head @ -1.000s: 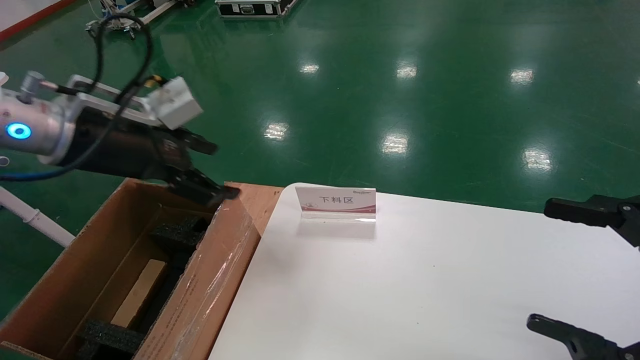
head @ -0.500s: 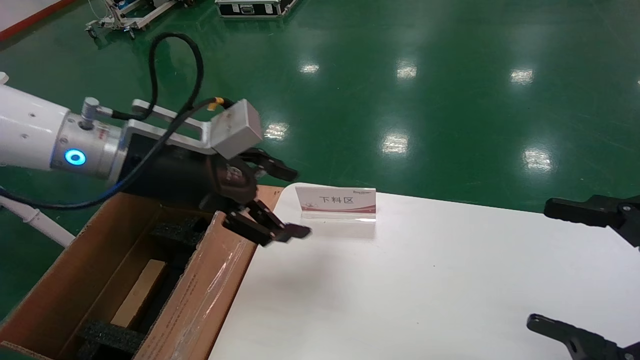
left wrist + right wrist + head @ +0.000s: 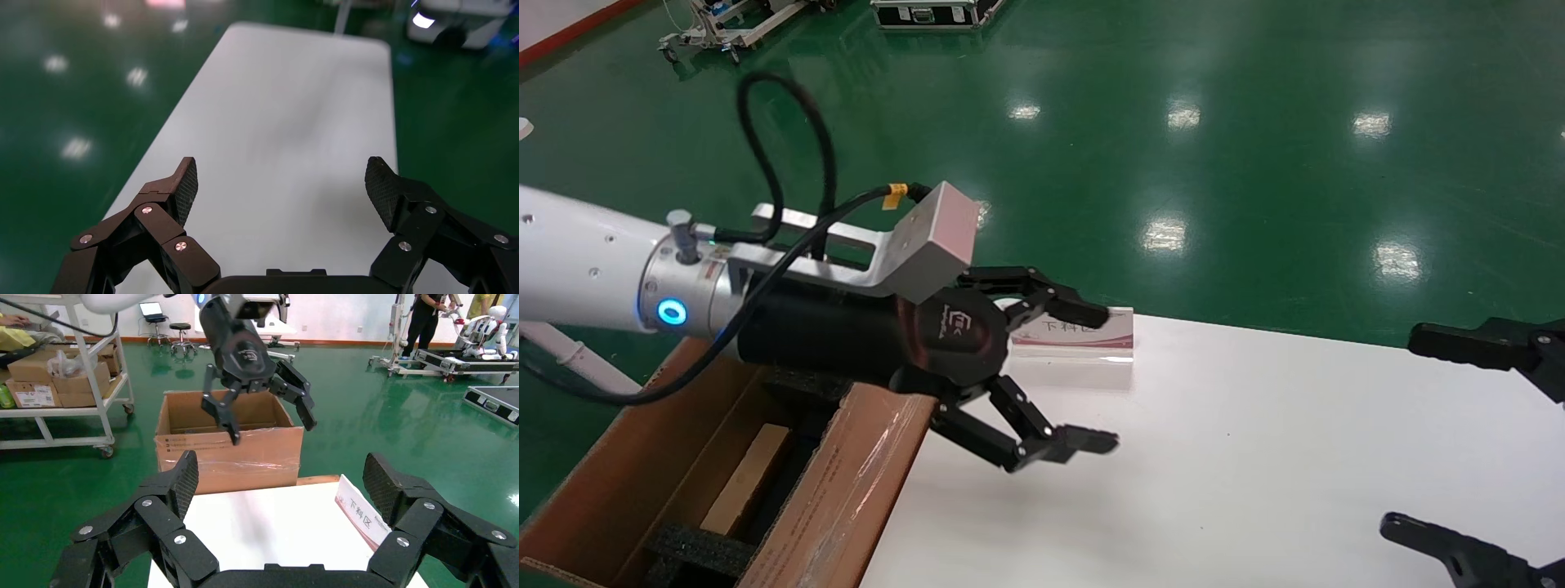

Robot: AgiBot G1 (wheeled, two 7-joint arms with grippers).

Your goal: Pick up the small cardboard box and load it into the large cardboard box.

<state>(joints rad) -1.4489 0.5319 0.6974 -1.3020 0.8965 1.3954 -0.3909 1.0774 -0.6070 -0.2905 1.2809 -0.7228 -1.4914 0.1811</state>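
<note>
The large cardboard box (image 3: 846, 482) stands at the white table's left end, with black foam blocks (image 3: 703, 549) inside; it also shows in the right wrist view (image 3: 229, 456). A pale brown carton face, the small cardboard box (image 3: 746, 478), lies inside it between the foam blocks; its symbol is not visible. My left gripper (image 3: 1097, 378) is open and empty, held above the table's left edge just past the large box's rim. In the left wrist view (image 3: 281, 177) only bare table lies between its fingers. My right gripper (image 3: 1406, 431) is open and empty at the table's right edge.
A small white and red sign (image 3: 1083, 335) stands at the far edge of the white table (image 3: 1214, 457), right behind the left gripper. Green floor surrounds the table. A cart with boxes (image 3: 61, 386) stands beyond the large box. A white pipe (image 3: 576, 359) runs left of it.
My left gripper has swung right and towards me, from above the large box's far end to above the table's left edge. It stayed open and empty. The right arm has not moved.
</note>
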